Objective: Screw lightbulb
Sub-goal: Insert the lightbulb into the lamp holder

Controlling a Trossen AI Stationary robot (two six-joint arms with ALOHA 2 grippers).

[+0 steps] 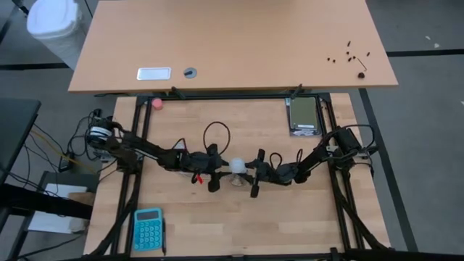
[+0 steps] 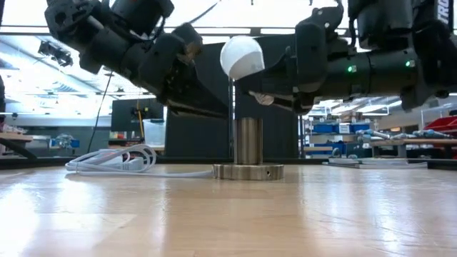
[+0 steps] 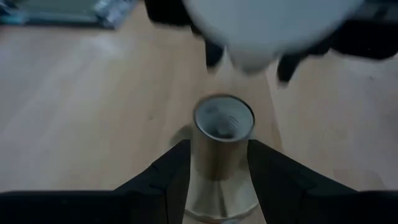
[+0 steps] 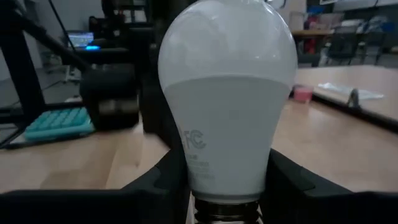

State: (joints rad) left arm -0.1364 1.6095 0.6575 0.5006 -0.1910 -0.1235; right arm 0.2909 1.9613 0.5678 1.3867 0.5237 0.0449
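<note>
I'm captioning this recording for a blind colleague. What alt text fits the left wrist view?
A silvery metal socket stands upright on the wooden table, not held by the left pincer's two dark fingers, its open threaded mouth facing up. Just above it hangs the blurred white lightbulb, not yet in the socket, with dark parts of the other arm around it.

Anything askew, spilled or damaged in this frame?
Nothing damaged. The lightbulb is tilted in the right gripper, above the socket that stands on the table. Dark crumbs lie scattered on the far desk.
</note>
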